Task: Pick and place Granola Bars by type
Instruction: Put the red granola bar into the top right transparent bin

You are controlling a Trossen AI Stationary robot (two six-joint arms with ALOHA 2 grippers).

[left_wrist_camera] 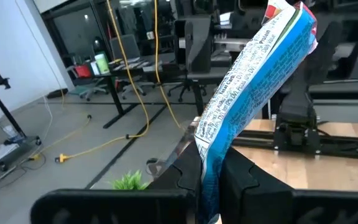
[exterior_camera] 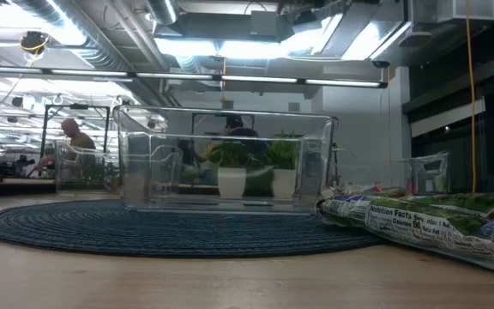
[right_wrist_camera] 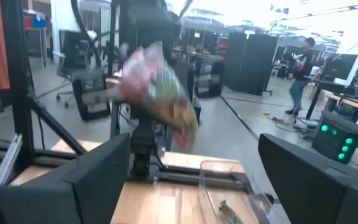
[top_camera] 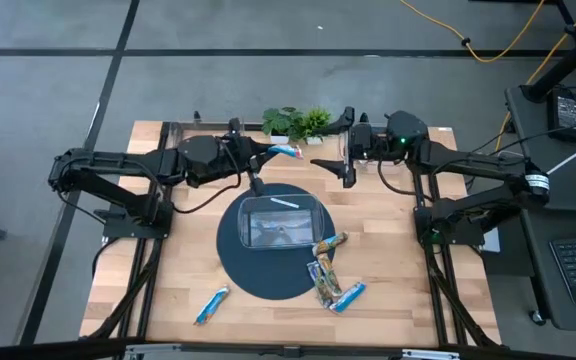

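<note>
My left gripper (top_camera: 260,153) hangs high over the table's far middle, shut on a bright blue granola bar (left_wrist_camera: 253,93). Facing it, my right gripper (top_camera: 347,148) stands open, its fingers (right_wrist_camera: 92,180) wide apart. The held blue bar is in the air in front of them, touching neither. Below it stands a clear bin (right_wrist_camera: 229,186). Another clear bin (top_camera: 273,222) sits on the dark round mat (top_camera: 238,270). Loose bars (top_camera: 326,270) and a blue one (top_camera: 211,304) lie flat on the table. My left gripper pinches the blue bar by one end (left_wrist_camera: 207,180) between its two fingers. The fingers point about level toward the table's right, along the bar. The bar sticks out ahead of the fingertips, lifted clear of the table, its free end (top_camera: 294,152) toward my right gripper.
Small potted plants (top_camera: 298,122) stand at the far edge between the arms. A further clear bin (exterior_camera: 80,167) stands at the far left. One bar (exterior_camera: 427,219) lies close to the low camera. People are in the room beyond the table.
</note>
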